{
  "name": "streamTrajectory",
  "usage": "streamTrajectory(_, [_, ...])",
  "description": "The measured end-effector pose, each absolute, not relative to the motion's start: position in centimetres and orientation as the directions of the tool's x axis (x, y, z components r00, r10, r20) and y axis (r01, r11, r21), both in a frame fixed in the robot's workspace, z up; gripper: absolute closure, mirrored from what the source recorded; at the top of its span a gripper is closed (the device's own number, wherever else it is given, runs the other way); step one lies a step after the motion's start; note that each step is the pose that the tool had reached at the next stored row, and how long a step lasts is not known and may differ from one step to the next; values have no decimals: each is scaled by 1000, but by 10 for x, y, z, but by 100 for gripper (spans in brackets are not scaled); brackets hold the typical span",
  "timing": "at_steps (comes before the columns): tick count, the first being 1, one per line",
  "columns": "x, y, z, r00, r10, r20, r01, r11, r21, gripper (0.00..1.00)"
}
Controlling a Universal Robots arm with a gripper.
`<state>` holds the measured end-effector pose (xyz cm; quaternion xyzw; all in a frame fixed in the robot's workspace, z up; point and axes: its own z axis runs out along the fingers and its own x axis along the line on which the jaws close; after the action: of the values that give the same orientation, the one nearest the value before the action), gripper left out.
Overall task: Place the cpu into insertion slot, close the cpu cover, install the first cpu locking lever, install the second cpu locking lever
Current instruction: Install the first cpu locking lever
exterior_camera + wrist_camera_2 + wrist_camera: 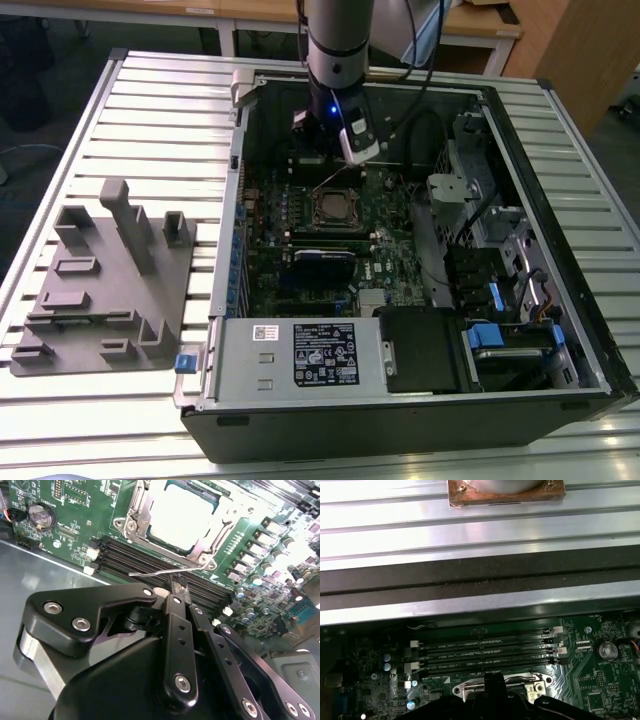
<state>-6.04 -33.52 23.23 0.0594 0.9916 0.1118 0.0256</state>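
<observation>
Cpu [182,515] beneath cpu cover [141,511], just beyond end effector [176,581], locking lever [150,573] between.

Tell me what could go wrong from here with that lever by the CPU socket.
1. The thin locking lever lies at the end effector tip, over the memory slots; it may slip free and spring away.
2. A push that goes too deep could strike those slots.
3. If the cpu cover is not flat on the cpu, the lever might jam.

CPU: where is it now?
In the second wrist view the cpu sits framed by the cpu cover on the green board, just beyond the hand, next to the memory slots.
</observation>
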Motion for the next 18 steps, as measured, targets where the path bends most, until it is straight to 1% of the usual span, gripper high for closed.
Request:
streamTrajectory(6, [-60, -334, 231, -992, 124, -35, 112, 963, 244, 89])
streamTrajectory(18, [-55, -334, 226, -992, 124, -35, 112, 963, 247, 89])
